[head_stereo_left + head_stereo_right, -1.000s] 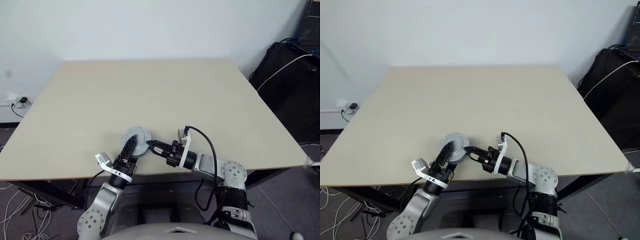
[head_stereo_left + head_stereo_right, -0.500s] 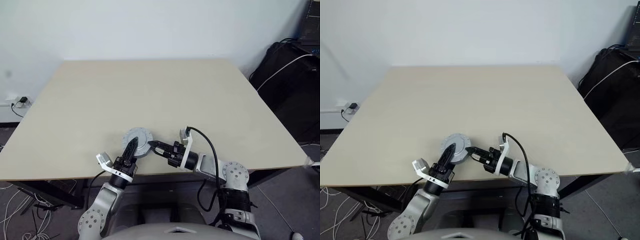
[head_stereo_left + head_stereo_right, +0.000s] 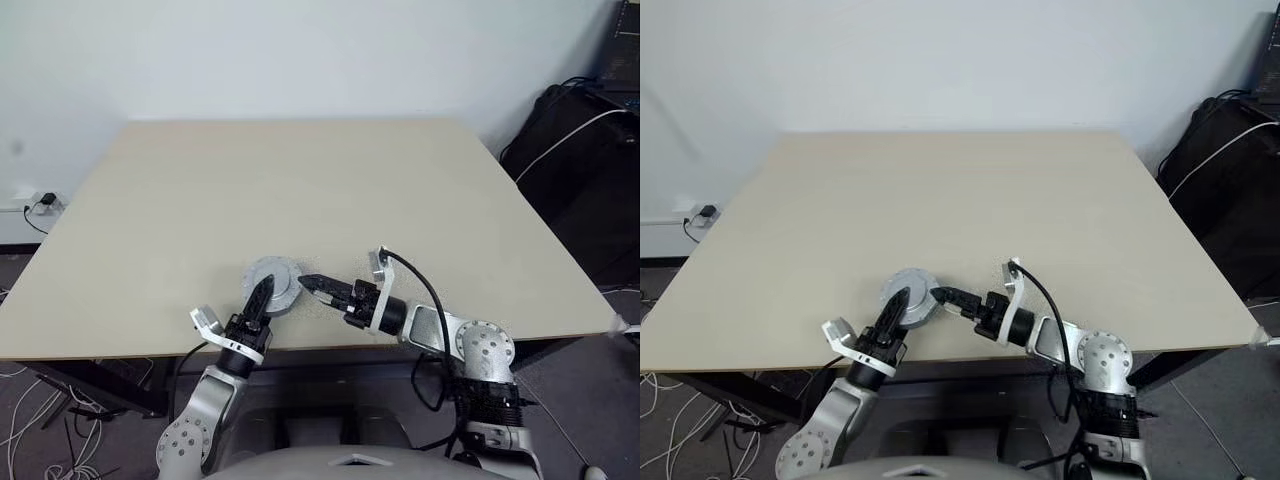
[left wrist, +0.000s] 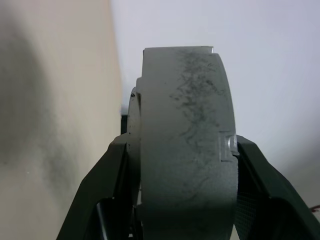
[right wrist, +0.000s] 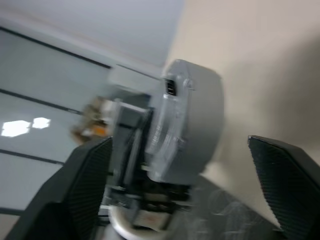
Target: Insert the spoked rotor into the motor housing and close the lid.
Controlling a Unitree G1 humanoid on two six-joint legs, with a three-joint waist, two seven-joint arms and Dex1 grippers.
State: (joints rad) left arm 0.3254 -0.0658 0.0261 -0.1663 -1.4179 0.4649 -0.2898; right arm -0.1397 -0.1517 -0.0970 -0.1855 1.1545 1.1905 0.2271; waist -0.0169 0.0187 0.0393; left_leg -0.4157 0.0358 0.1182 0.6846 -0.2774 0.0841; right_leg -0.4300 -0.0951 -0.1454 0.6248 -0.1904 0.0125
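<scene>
A broad, pale beige table (image 3: pixel 300 190) is filling most of the head views, standing against a plain white wall (image 3: pixel 300 50). Nothing is lying on its top except the work near the front edge. To the right, a black bag (image 3: pixel 575 170) with a white cable draped over it is sitting beside the table, and at the left a wall socket (image 3: pixel 40 203) with a plug is showing low on the wall, with loose cables trailing over the grey floor (image 3: pixel 25 430).

The left gripper (image 3: pixel 262 297) is clenching the round grey motor housing (image 3: pixel 274 283) between its two black fingers, holding it flat just over the table near the front edge; in the left wrist view the housing's scuffed rim (image 4: pixel 187 150) is sitting squeezed between both fingers. Whether the lid is on it I cannot tell.

The right gripper (image 3: pixel 310 284) is pointing at the housing from the right, its fingers spread wide apart and gripping nothing.
</scene>
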